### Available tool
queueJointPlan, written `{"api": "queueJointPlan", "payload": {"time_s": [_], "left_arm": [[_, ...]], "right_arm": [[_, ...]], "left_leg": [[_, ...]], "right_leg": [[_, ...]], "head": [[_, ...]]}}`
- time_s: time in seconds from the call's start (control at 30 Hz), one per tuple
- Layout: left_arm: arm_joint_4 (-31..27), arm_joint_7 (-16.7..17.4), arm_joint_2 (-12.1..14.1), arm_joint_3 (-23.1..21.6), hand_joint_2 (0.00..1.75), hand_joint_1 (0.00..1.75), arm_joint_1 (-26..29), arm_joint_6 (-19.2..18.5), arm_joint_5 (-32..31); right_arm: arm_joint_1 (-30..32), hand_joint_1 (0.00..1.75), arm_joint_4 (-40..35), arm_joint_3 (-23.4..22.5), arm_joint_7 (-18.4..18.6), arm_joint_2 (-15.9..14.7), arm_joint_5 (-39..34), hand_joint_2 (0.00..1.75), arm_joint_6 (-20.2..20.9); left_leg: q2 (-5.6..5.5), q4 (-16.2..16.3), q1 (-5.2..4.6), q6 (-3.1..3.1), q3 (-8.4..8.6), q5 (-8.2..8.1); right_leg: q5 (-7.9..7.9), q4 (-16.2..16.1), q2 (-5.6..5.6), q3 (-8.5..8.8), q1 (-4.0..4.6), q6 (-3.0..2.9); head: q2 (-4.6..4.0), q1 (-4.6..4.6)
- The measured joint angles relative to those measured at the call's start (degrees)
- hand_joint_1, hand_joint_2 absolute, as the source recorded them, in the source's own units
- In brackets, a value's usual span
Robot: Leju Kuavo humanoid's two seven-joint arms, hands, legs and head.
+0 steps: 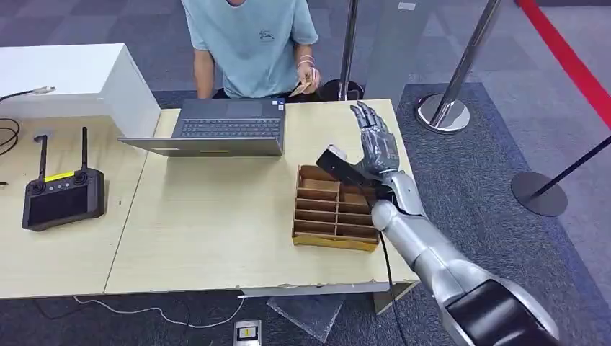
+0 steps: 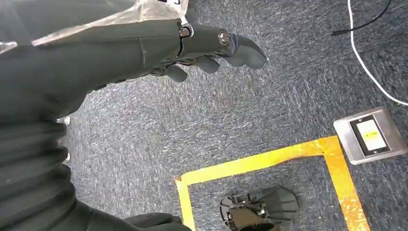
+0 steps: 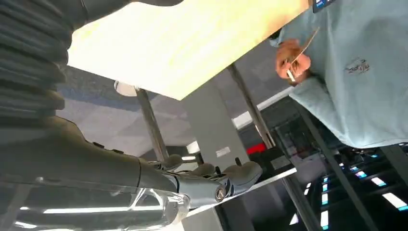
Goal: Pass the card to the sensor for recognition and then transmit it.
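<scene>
Pale wood-grain table [image 1: 216,231], flat, its right edge just beside the right hand [image 1: 375,140]. Person [image 1: 252,43] in a light blue shirt, cut off at the frame top, pinches a thin tan card [image 1: 301,88] beyond the laptop [image 1: 216,128]. Brown slotted cardboard box [image 1: 335,209], corner hidden by the silver arm. Right hand – fingers spread, nothing held. Left hand [image 2: 211,48] over grey carpet – fingers loosely apart, holding nothing.
</scene>
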Motion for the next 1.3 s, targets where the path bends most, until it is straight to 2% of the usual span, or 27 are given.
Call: {"api": "queueJointPlan", "payload": {"time_s": [0.5,0.7,0.83,0.93,1.03,1.23,1.3], "left_arm": [[0.00,-0.04,-0.04,0.00,1.75,0.00,0.01,-0.02,0.24],[0.00,-0.59,0.00,0.02,1.75,0.00,0.68,0.15,1.18],[0.00,-1.05,0.09,0.04,1.75,0.00,0.95,0.44,1.64],[0.02,-1.14,0.11,0.15,1.75,0.00,1.23,0.57,1.95],[0.02,-1.44,0.15,0.41,1.75,0.00,1.50,0.61,2.25],[0.09,-1.99,0.50,0.98,1.75,0.00,1.98,0.70,3.21],[0.11,-2.08,0.59,1.11,1.75,0.00,2.01,0.74,3.26]], "right_arm": [[1.77,0.00,-1.72,-3.19,-1.38,0.35,0.85,1.75,-0.04],[5.13,0.00,-10.77,-3.61,6.38,-1.64,1.31,1.75,-0.13],[8.16,0.00,-18.42,-3.93,9.92,-3.39,3.15,1.75,-0.15],[10.00,0.00,-23.37,-3.93,11.83,-4.96,1.35,1.75,0.07],[11.12,0.00,-28.41,-3.89,13.13,-6.60,-1.47,1.75,1.79],[11.30,0.00,-35.82,-3.13,18.18,-9.16,-0.81,1.75,11.25],[11.34,0.00,-37.55,-2.47,18.90,-10.05,-0.79,1.75,12.85]], "left_leg": [[0.00,0.00,0.00,0.00,0.02,0.00],[0.00,0.01,0.00,0.00,0.02,0.00],[-0.01,0.01,0.00,0.00,0.03,0.00],[0.00,0.00,0.00,0.00,0.03,0.00],[0.02,0.00,0.00,0.00,0.02,0.00],[0.01,0.01,0.00,0.00,0.04,0.00],[0.00,0.01,0.00,0.00,0.03,0.00]], "right_leg": [[0.00,0.00,0.00,0.01,0.00,0.00],[0.00,0.00,0.00,0.01,0.00,0.00],[0.00,-0.01,0.01,0.00,-0.01,0.00],[0.00,-0.01,0.01,0.01,-0.01,0.00],[0.00,-0.01,0.01,0.01,-0.01,0.00],[0.00,-0.01,0.02,0.03,0.00,0.00],[0.00,-0.01,0.02,0.03,0.00,0.00]], "head": [[0.00,0.00],[0.00,0.02],[0.00,0.02],[0.00,0.00],[0.00,0.02],[0.00,0.00],[0.00,0.02]]}}
